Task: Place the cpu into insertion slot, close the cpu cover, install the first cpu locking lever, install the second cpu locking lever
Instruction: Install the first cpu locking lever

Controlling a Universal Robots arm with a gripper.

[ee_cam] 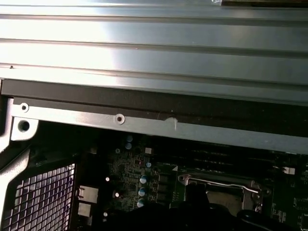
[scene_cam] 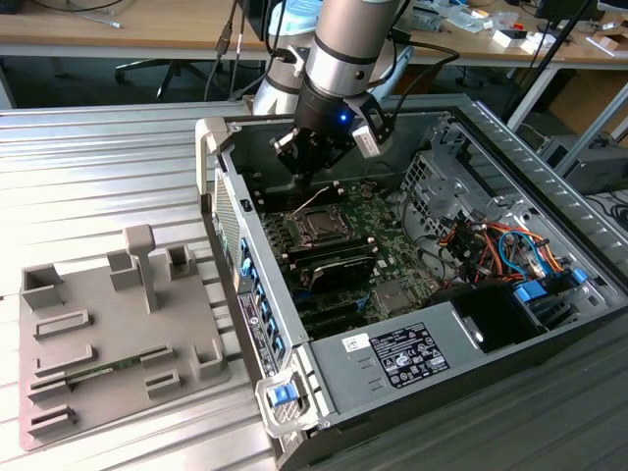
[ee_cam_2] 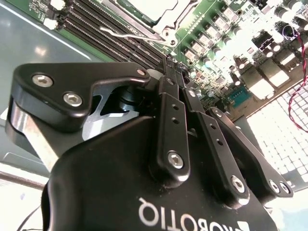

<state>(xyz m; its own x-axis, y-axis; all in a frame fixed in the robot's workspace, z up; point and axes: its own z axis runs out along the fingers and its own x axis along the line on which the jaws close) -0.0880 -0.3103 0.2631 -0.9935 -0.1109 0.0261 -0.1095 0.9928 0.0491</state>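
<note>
While gripper (scene_cam: 306,169) hovers clenched, empty, above insertion slot (scene_cam: 319,227), case wall (scene_cam: 228,211) stands beside.

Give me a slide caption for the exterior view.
Gripper poised above the insertion slot inside the open computer case.

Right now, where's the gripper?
In the exterior view, the gripper hangs inside the open PC case, just above the far edge of the insertion slot on the green motherboard.

White lettering runs upside down across the black body of the hand (ee_cam_2: 169,67) in the second wrist view. In the exterior view, a label (scene_cam: 407,355) and a small sticker (scene_cam: 355,342) on the grey box (scene_cam: 343,397) carry print too small to read.
</note>
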